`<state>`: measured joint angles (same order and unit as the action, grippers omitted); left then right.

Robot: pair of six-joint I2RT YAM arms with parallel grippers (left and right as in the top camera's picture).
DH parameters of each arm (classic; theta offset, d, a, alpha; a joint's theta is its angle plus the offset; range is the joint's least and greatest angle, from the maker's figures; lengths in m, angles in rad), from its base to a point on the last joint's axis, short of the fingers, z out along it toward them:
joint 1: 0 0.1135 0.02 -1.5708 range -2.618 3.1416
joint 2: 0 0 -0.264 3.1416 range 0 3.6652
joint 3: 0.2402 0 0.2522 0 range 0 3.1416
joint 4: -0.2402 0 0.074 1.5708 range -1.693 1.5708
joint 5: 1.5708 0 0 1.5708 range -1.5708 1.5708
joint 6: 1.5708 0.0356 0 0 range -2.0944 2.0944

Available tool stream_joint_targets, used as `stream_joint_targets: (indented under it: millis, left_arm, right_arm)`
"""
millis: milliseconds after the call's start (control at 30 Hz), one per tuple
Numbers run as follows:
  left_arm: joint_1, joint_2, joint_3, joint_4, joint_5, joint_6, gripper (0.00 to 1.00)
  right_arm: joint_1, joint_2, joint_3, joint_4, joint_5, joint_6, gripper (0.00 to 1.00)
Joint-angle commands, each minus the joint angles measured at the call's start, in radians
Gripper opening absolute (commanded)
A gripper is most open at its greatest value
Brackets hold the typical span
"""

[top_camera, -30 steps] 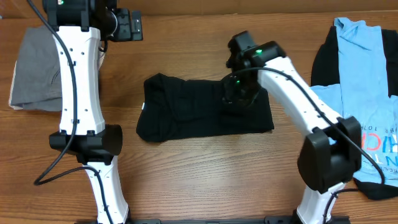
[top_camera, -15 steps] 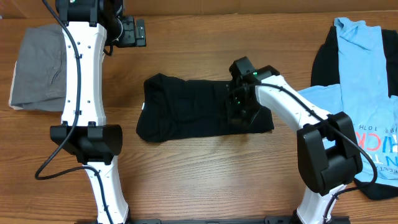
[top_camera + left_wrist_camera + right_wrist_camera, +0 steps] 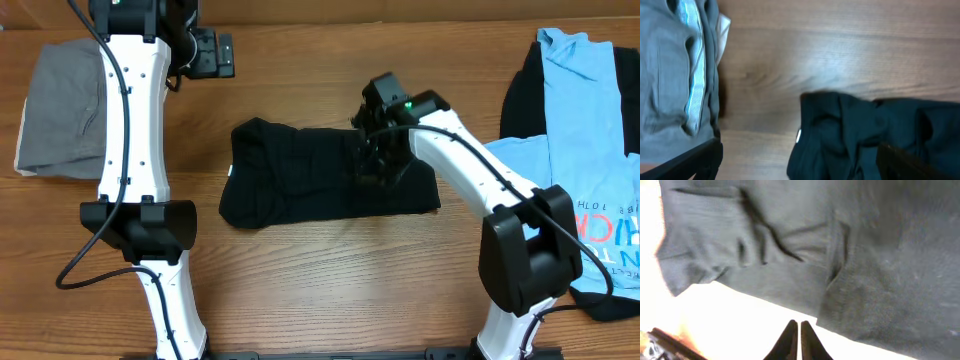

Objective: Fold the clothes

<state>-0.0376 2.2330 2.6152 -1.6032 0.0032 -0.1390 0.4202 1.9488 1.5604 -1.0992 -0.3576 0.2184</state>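
Note:
The black T-shirt (image 3: 300, 185) of the clothes lies folded into a rectangle at the table's middle, a small white label at its left edge. My right gripper (image 3: 376, 165) hovers over its right part. In the right wrist view the right gripper (image 3: 795, 326) is shut with nothing between its fingers, just off the shirt's (image 3: 865, 255) edge. My left gripper (image 3: 215, 52) is open at the back left, well away from the shirt. In the left wrist view the left gripper (image 3: 800, 165) has its fingers wide apart over bare wood.
A grey garment (image 3: 60, 110) lies at the far left, also seen in the left wrist view (image 3: 670, 75). A light-blue printed tee (image 3: 580, 130) rests on another black garment (image 3: 520, 95) at the right edge. Bare wood table (image 3: 320, 270) lies in front.
My right gripper closed its jaws, dipped toward the shirt's front right, then came back up and left. The left arm shifted slightly and stays open. The shirt looks unchanged.

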Motion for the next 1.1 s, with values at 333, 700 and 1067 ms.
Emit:
stream_joint_targets:
  millis: [333, 700, 1067]
  left_arm:
    - [0.077, -0.013, -0.328, -0.053, 0.259, 0.254, 1.00]
    - [0.076, -0.013, -0.719, 0.181, 0.277, 0.346, 1.00]
    - [0.076, -0.013, -0.964, 0.533, 0.515, 0.348, 1.00]
  right_arm:
    - [-0.204, -0.073, 0.051, -0.057, 0.050, -0.036, 0.70]
    - [-0.289, -0.073, 0.051, -0.058, 0.098, -0.067, 0.72]
    - [-0.289, -0.073, 0.049, -0.060, 0.103, -0.066, 0.72]
